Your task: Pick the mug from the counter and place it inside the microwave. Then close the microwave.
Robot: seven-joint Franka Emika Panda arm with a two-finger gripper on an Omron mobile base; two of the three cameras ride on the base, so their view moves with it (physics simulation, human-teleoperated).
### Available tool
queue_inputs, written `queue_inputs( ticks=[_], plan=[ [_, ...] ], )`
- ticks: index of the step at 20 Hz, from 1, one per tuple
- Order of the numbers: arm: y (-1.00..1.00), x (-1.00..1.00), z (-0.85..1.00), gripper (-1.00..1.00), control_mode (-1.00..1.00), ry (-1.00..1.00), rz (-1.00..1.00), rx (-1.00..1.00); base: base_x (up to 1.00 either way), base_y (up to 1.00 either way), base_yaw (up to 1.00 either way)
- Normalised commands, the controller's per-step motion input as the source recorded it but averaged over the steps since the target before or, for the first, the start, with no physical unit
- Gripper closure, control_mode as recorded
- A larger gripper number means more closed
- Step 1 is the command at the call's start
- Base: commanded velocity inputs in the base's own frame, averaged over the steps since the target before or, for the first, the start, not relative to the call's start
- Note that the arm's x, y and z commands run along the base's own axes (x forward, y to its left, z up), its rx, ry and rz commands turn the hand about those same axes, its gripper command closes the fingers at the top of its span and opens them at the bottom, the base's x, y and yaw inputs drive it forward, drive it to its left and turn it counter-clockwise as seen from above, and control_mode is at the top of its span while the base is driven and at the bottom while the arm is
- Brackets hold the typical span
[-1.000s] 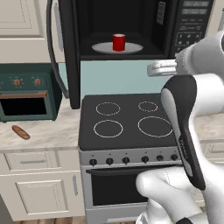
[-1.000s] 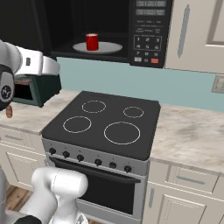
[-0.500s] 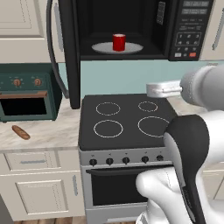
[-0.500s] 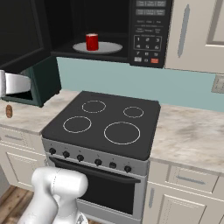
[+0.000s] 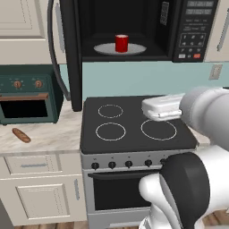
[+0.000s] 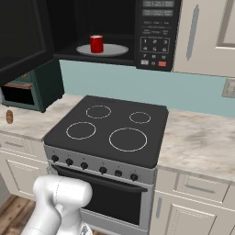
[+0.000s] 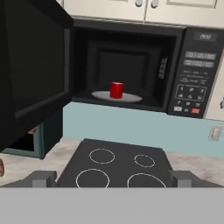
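The red mug (image 5: 121, 43) (image 6: 96, 44) (image 7: 116, 90) stands upright on the round white turntable plate (image 7: 131, 97) inside the black microwave (image 5: 192, 27) (image 6: 156, 32) (image 7: 197, 78). The microwave's dark door (image 5: 71, 53) (image 6: 23, 36) (image 7: 35, 65) hangs wide open to the left. My gripper (image 7: 112, 178) is open with nothing between its fingers. It sits well back from the microwave, over the stove's front, facing the opening. The marbled counter (image 5: 40, 134) (image 6: 197, 142) runs on both sides of the stove.
A black stovetop (image 5: 134, 125) (image 6: 110, 128) with ring burners lies below the microwave. A dark green toaster oven (image 5: 27, 98) stands on the left counter, with a brown bread (image 5: 21, 135) (image 6: 9, 116) in front of it. The open door juts out over the left counter.
The arm has swung back and lower, away from the microwave, leaving the right base view's left edge. The mug has stayed on the turntable and the door has stayed open.
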Motion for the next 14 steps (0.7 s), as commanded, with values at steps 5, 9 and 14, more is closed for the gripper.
queue_inputs(
  ticks=[5, 9, 14],
  plan=[
    [0.14, -0.35, 0.0, -1.0, -1.0, -0.09, 0.0, -0.03, 0.0, 0.0, 0.0],
    [0.1, -0.26, 0.04, -1.0, -1.0, -0.08, 0.0, -0.02, 0.0, 0.0, 0.0],
    [0.2, -0.11, 0.06, -1.0, -1.0, -0.08, -0.01, -0.03, 0.0, 0.0, 0.0]
  ],
)
